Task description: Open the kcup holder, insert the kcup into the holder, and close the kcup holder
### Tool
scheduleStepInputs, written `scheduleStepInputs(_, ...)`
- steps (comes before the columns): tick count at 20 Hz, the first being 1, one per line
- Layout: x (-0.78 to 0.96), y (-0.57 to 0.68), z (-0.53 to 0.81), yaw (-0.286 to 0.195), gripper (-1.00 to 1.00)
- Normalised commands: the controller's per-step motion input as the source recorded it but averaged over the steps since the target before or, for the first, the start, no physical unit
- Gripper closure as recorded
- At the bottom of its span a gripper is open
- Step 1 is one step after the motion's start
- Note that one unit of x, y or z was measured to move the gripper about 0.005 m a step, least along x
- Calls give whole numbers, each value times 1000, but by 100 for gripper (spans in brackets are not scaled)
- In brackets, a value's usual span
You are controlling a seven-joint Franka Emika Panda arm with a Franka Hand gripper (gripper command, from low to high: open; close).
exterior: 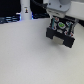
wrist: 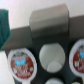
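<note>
In the exterior view my gripper (exterior: 60, 23) hangs just above the black kcup holder (exterior: 60, 39) at the right. The kcup (exterior: 60, 23), small with a green top, sits in the holder's open drawer, and my two teal fingers are wide apart. In the wrist view the holder's drawer is open. Its grey front panel with a boxy handle (wrist: 48, 22) is visible, and so is the inner tray with round slots. Two slots hold red-topped pods (wrist: 22, 62) and the middle slot shows a whitish round shape (wrist: 52, 56). One of my fingers shows in the wrist view.
A tall white bottle stands at the back on the exterior view's left. The white table (exterior: 25, 55) stretches in front of the holder. A teal finger (wrist: 4, 25) shows at the wrist view's edge.
</note>
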Motion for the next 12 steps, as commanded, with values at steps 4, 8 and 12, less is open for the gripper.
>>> scheduleStepInputs(4, 603, 100, -188, 86, -100)
scheduleStepInputs(8, 242, 231, -226, 212, -100)
scheduleStepInputs(12, 66, 207, -258, 251, -100)
